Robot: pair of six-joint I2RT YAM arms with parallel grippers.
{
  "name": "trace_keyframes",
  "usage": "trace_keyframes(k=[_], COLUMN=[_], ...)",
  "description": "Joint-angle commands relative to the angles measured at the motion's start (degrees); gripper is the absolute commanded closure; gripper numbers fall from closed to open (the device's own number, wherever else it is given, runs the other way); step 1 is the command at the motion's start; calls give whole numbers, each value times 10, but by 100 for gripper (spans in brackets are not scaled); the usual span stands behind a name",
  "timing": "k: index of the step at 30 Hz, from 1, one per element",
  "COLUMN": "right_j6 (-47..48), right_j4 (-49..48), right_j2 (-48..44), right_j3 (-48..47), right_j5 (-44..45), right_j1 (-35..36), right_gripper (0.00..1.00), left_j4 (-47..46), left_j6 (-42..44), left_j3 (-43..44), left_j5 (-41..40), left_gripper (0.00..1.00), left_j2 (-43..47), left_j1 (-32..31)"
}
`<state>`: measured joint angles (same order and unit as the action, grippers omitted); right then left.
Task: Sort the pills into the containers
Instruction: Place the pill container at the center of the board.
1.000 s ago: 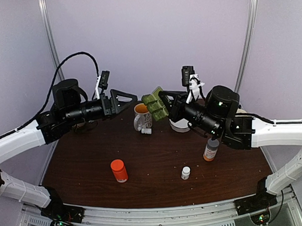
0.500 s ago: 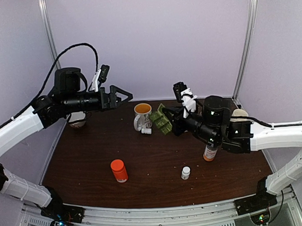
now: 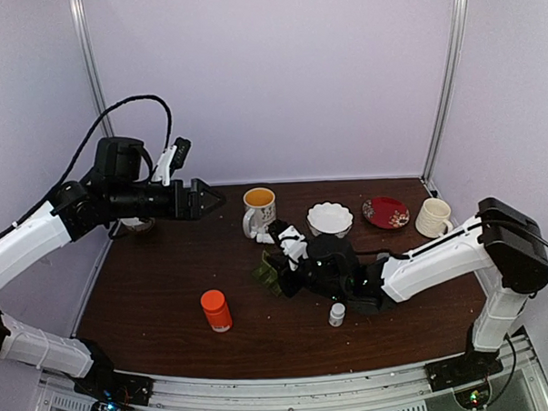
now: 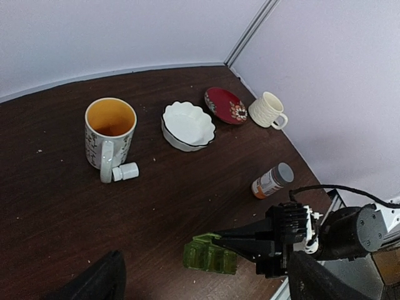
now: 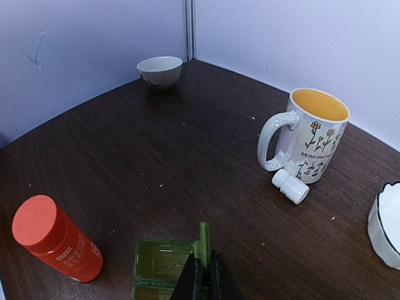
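The right fingers (image 5: 192,284) are pinched shut on the thin upright lid (image 5: 202,240) of the green pill box (image 5: 159,261). Its open compartments hang below the grip, low over the bench (image 5: 156,144), on the arm-base side of the flowered mug (image 5: 312,134). I can't tell whether its bottom touches the wood.

It looks light, stiff and smooth, thin plastic throughout, so I'd judge it apt to swing on its hinge or slide out of an edge pinch. A hold across the box's body seems surer than one on the lid.

The left fingers (image 4: 100,281) stand wide apart, holding nothing, raised well to the left of the mug. An orange bottle (image 5: 53,240) stands further from the mug than the box does.
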<state>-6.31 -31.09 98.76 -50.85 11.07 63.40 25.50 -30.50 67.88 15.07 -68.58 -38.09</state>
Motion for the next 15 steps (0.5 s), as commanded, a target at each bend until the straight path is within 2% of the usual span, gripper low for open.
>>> trace_keyframes(k=[1, 7, 15], right_j6=[-19, -36, -33], right_j4=[-98, -134, -138], right_j2=[53, 116, 154], right_j3=[-7, -14, -15], right_j5=[51, 69, 101], right_j1=[8, 14, 17], right_gripper=[100, 100, 100], left_j4=[3, 7, 1], left_j6=[25, 28, 24], left_j3=[-11, -25, -37], left_j5=[-32, -42, -40], left_gripper=[7, 7, 6], left_j2=[25, 29, 33], left_j1=[1, 2, 1])
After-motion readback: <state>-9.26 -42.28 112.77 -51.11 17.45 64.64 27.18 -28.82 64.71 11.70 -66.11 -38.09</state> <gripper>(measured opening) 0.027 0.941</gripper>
